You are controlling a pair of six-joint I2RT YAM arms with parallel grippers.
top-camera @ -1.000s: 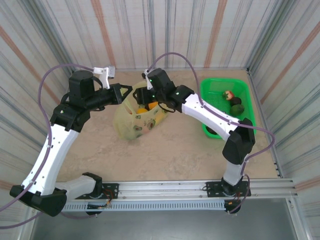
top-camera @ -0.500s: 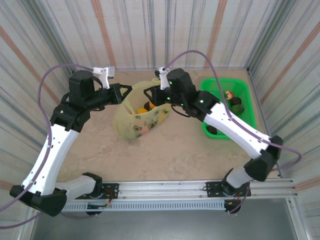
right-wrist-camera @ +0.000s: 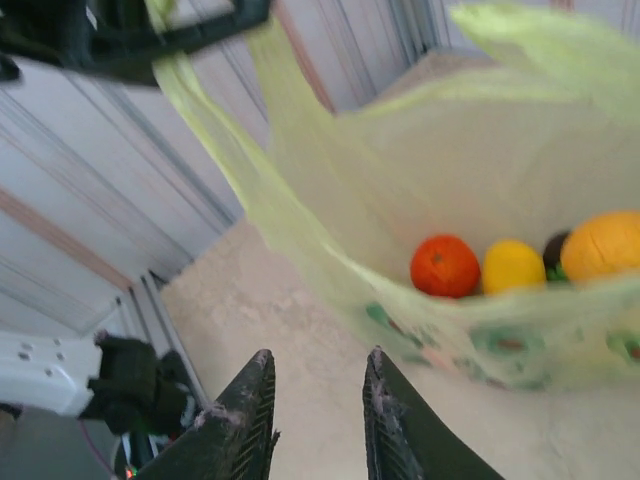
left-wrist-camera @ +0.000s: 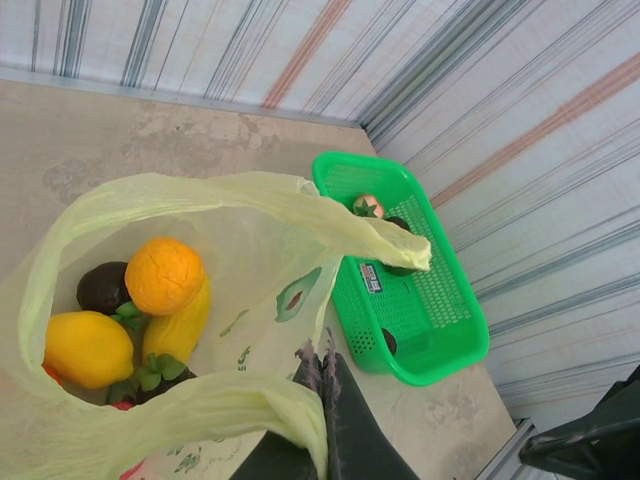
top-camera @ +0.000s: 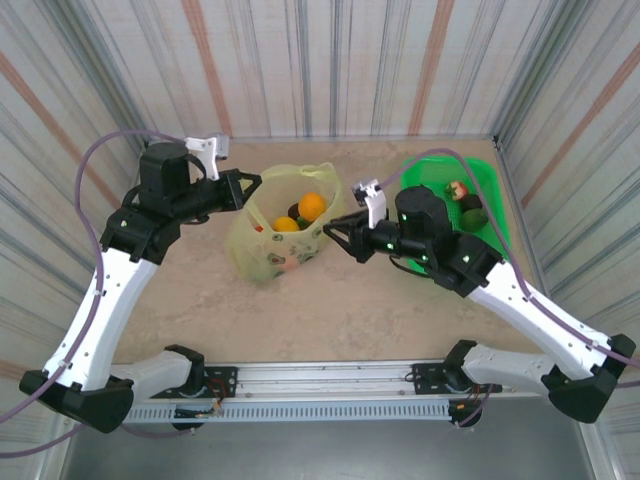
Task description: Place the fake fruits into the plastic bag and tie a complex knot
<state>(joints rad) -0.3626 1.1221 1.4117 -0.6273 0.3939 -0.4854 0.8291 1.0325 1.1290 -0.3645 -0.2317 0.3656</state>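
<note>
The left gripper was clamped on the rim of the bag, with the fruits inside just below it. On the right gripper, the 2 fingers stood slightly apart, seemingly empty, the bag just ahead.

Bright even light; soft motion blur, right-wrist view

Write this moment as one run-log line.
left end effector: shut on bag | right end effector: open, empty, beside bag | fruits: several in bag, others in basket
</note>
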